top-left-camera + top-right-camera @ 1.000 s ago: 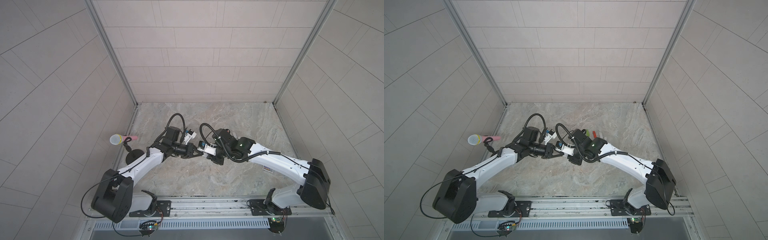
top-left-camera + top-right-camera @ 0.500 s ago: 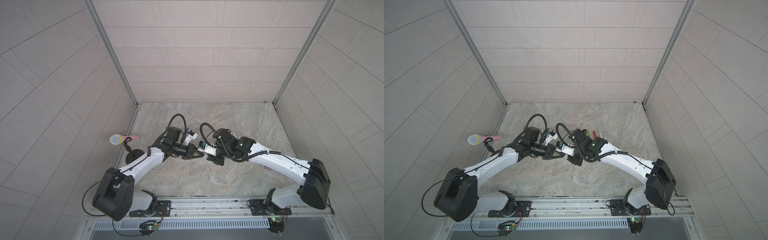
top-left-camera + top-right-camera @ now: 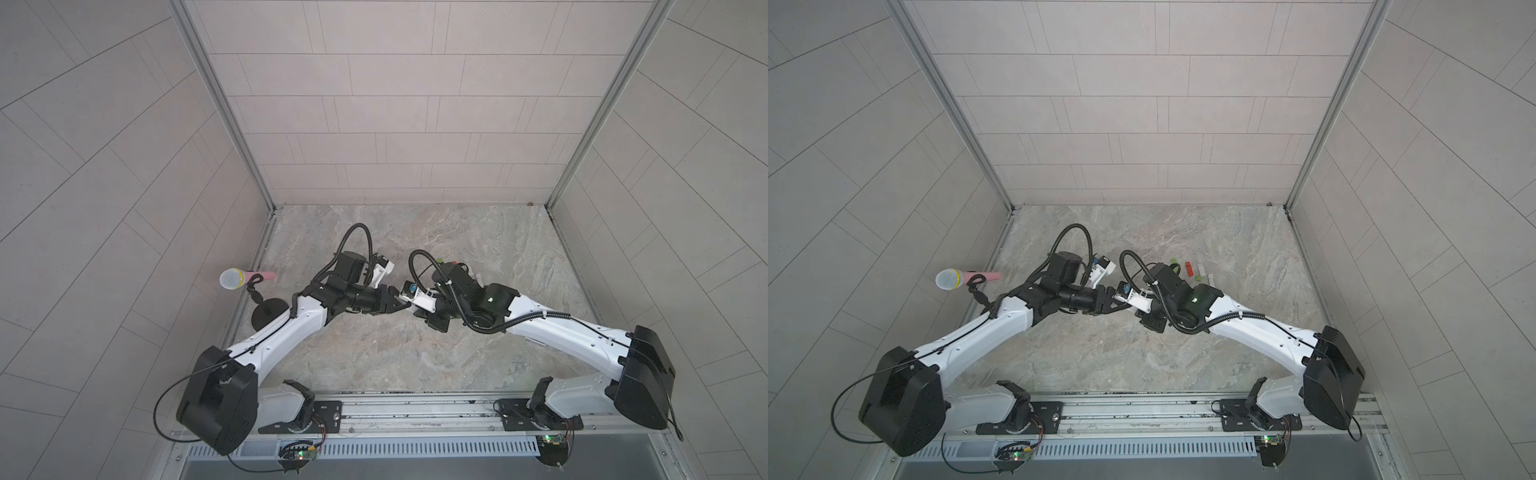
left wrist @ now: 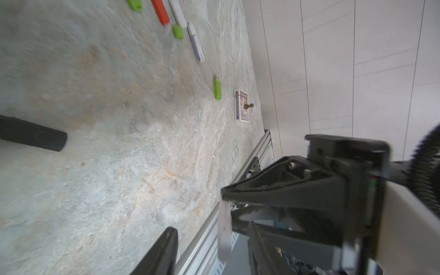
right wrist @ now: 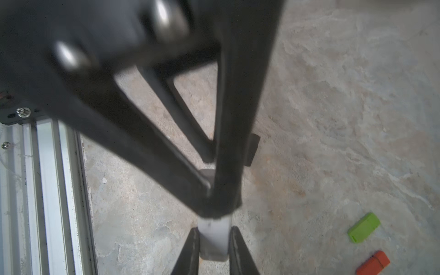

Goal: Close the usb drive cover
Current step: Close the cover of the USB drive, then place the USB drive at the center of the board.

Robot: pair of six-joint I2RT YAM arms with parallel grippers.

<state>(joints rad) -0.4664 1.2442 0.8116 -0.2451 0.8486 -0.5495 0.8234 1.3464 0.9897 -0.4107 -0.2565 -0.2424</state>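
Robot lab cell: tiled walls (image 3: 395, 104), aluminium rail (image 3: 415, 409) carrying 2 arms (image 3: 286, 332).

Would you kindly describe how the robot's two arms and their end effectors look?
The left arm and right arm have white links, black joints and black shoulder housings. A black ribbed cable loops over each wrist. The left end effector and right end effector have black, tapering, triangular open-frame fingers.

**Tiled Booth, Stone Floor**

Pale grey tiled walls (image 3: 374, 104) closed in three sides, filling the upper frame in both top views. Aluminium corner posts (image 3: 224, 108) ran down to a marbled grey-beige floor (image 3: 478, 249) at centre. A metal rail (image 3: 415, 411) crossed the lower edge. Lighting was soft and even.
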